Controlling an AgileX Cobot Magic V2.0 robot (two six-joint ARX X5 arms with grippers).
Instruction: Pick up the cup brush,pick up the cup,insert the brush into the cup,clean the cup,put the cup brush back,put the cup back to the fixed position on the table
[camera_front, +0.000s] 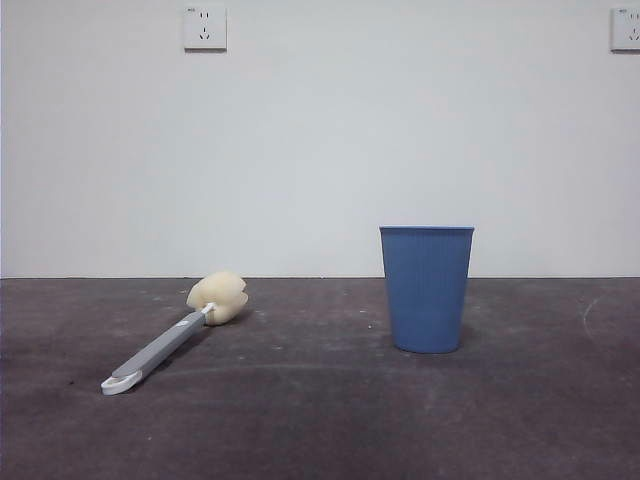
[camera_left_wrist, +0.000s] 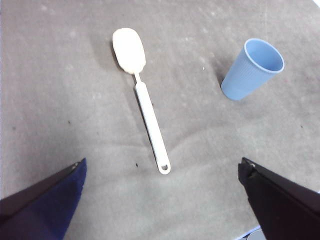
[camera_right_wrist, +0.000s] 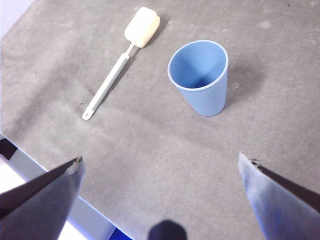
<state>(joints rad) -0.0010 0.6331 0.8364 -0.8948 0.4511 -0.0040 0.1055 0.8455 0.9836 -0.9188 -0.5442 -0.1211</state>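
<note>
The cup brush (camera_front: 170, 338) lies flat on the table (camera_front: 320, 420) at the left, its cream sponge head (camera_front: 219, 296) farther back and its white looped end nearer the front. The blue ribbed cup (camera_front: 427, 288) stands upright and empty to its right, apart from it. Neither gripper shows in the front view. My left gripper (camera_left_wrist: 162, 172) is open, high above the brush (camera_left_wrist: 145, 102), with the cup (camera_left_wrist: 251, 70) off to one side. My right gripper (camera_right_wrist: 160, 167) is open, high above the table near the cup (camera_right_wrist: 200, 77), with the brush (camera_right_wrist: 117, 67) beyond.
A white wall with two sockets (camera_front: 205, 28) rises behind the table. The table's front edge (camera_right_wrist: 45, 167) shows in the right wrist view, below the right gripper.
</note>
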